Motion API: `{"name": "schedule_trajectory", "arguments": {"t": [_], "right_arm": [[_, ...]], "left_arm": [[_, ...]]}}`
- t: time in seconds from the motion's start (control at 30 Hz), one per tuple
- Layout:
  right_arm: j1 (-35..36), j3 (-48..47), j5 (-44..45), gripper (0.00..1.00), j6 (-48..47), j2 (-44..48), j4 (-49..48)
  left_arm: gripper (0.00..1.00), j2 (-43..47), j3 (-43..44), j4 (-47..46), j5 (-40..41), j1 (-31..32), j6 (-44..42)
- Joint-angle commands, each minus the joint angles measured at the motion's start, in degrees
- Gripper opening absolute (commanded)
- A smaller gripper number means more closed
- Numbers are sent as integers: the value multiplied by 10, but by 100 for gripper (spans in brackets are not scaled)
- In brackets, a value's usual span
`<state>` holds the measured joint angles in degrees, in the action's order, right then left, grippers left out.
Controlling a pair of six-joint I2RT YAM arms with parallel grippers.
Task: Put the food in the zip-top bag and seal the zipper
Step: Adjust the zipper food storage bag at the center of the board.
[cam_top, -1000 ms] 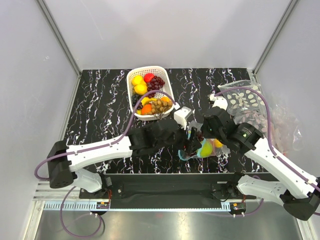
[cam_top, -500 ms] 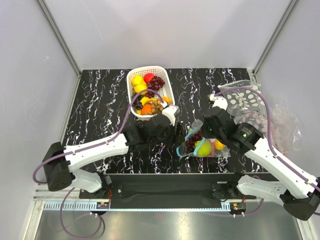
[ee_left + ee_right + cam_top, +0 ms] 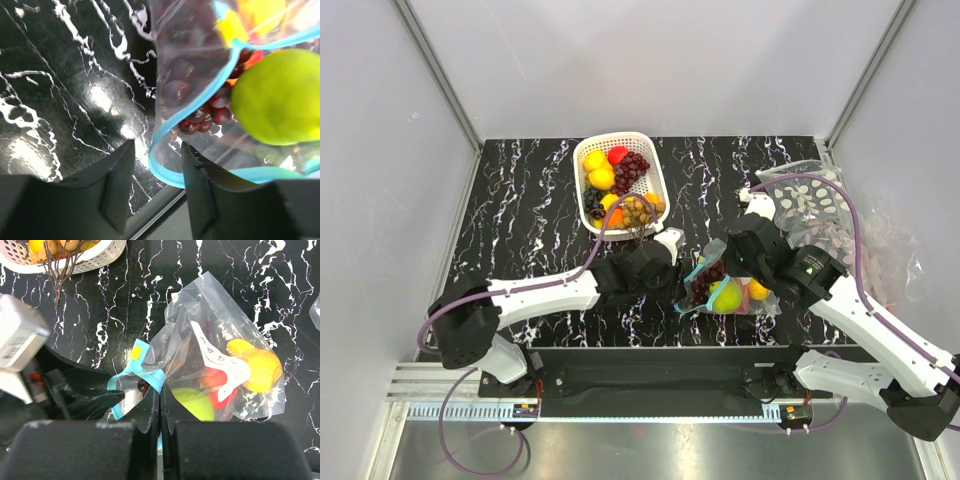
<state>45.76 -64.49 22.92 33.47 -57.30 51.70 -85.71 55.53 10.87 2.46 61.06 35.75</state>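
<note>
The zipper (image 3: 151,162) lies between the left gripper's (image 3: 156,150) parted jaws, seemingly untouched.

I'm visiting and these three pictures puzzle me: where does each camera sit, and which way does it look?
Top external: fixed above and behind, looking down on the table, the white basket, the left arm and the right arm.
Left wrist: on the left arm, close to the zip-top bag; the open left gripper at the bottom.
Right wrist: on the right arm, looking down; the right gripper pinches the zipper.
Shared: both wrist views show the green fruit inside the bag.
</note>
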Motion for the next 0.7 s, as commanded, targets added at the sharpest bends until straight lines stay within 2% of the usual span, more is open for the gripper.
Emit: {"name": "schedule_trajectory", "arguments": {"t": [0.0,0.03,0.1,0.13,0.23,0.6,0.67], "right_arm": [[4,-27,5,0,5,1,-29],[2,-27,5,0,5,1,-28],[3,-27,4,0,5,0,-28],[3,-26,1,0,5,1,-28],[3,-22,-9,0,-2,-5,-30],[3,-34,-47,0,-6,-69,-59],[3,-38,-37,0,-7,-63,-54]], "left_arm": [[40,-19,4,-53,-10,-1,13],[29,-22,2,-53,-8,-1,14],[14,-17,-7,-65,5,-1,17],[0,-11,-14,-68,8,-1,18],[0,13,-2,-50,11,-1,10],[0,92,207,114,-40,-3,-45],[0,103,206,126,-45,-17,-47]]}}
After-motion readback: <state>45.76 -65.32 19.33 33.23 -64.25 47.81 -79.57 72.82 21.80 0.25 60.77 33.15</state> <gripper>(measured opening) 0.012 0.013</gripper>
